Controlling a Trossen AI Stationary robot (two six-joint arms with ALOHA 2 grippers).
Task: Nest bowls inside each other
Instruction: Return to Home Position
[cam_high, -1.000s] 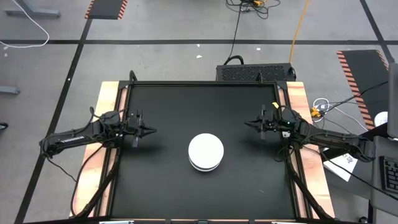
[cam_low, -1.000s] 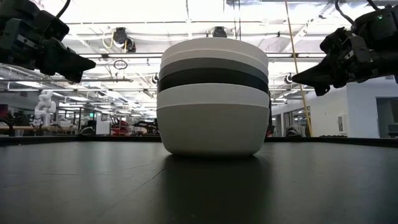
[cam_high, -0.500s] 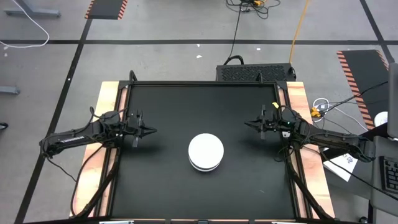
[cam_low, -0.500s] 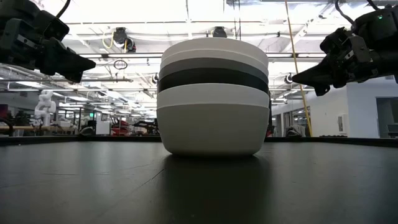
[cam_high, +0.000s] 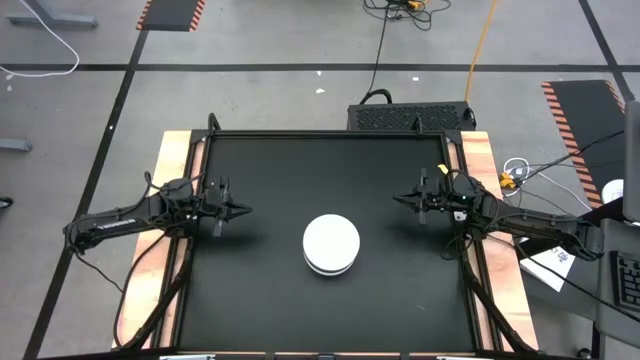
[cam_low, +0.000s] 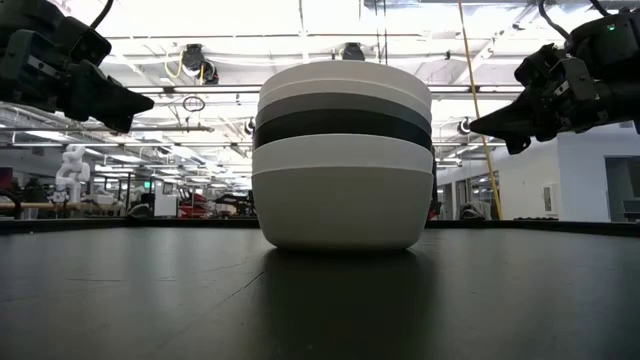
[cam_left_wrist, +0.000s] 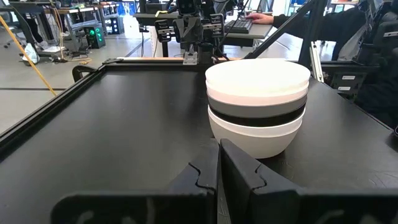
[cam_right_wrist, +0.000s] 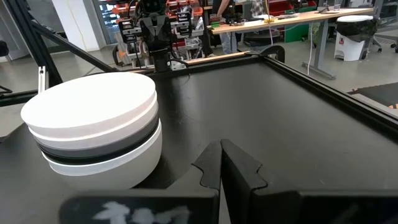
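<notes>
The bowls (cam_high: 331, 243) stand nested in one stack near the middle of the black table, its bottom white bowl (cam_low: 342, 205) resting on the mat; above it show black, grey and white rims (cam_low: 343, 100). The stack also shows in the left wrist view (cam_left_wrist: 257, 102) and the right wrist view (cam_right_wrist: 96, 127). My left gripper (cam_high: 244, 210) hovers shut at the table's left side, pointing toward the stack. My right gripper (cam_high: 398, 199) hovers shut at the right side, also pointing inward. Both are well apart from the bowls.
The black mat (cam_high: 270, 290) lies bare around the stack, framed by a raised rim (cam_high: 330, 133). A black box (cam_high: 410, 116) sits behind the far edge. Beyond the table a person sits at a desk (cam_left_wrist: 273, 18).
</notes>
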